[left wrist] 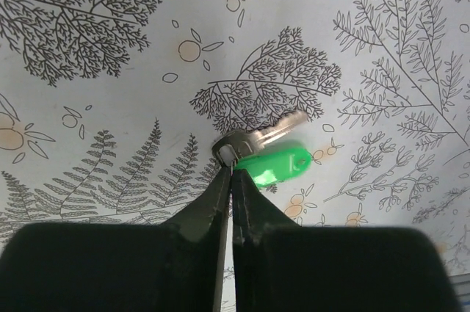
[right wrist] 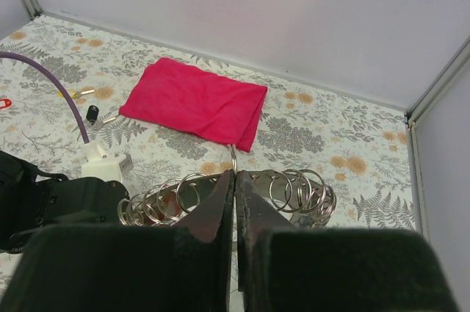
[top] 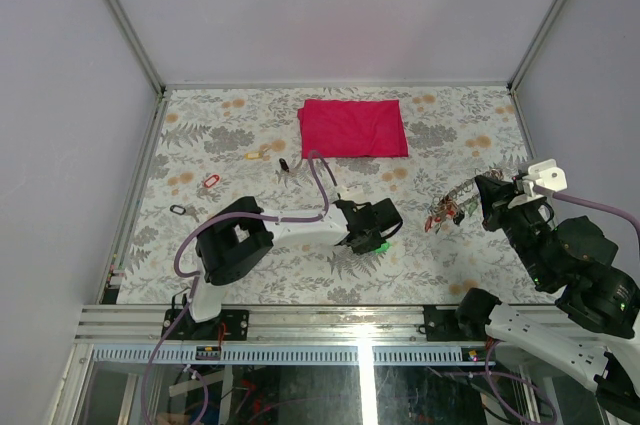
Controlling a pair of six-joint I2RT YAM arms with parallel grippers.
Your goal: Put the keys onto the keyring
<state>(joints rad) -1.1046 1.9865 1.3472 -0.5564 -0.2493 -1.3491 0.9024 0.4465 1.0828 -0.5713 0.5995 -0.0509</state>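
Left pincer stands closed to a hairline gap. It nips the small split loop at the head of the green-tagged metal key, which appears to rest on the leaf-patterned bench at the centre of the left-wrist view. Right pincer is shut on the keyring, a cluster of silvery wire rings at the right of the overhead view.

Judgement: the green-tagged metal key is light, stiff and slick. Its plastic tag offers the broader hold, while the loop is a precarious one and liable to swivel. The keyring looks springy and may twist in the grip.

A red-tagged key and a yellow-tagged key lie at left-centre of the overhead view.

No container is present. Some keys already appear to hang on the keyring.
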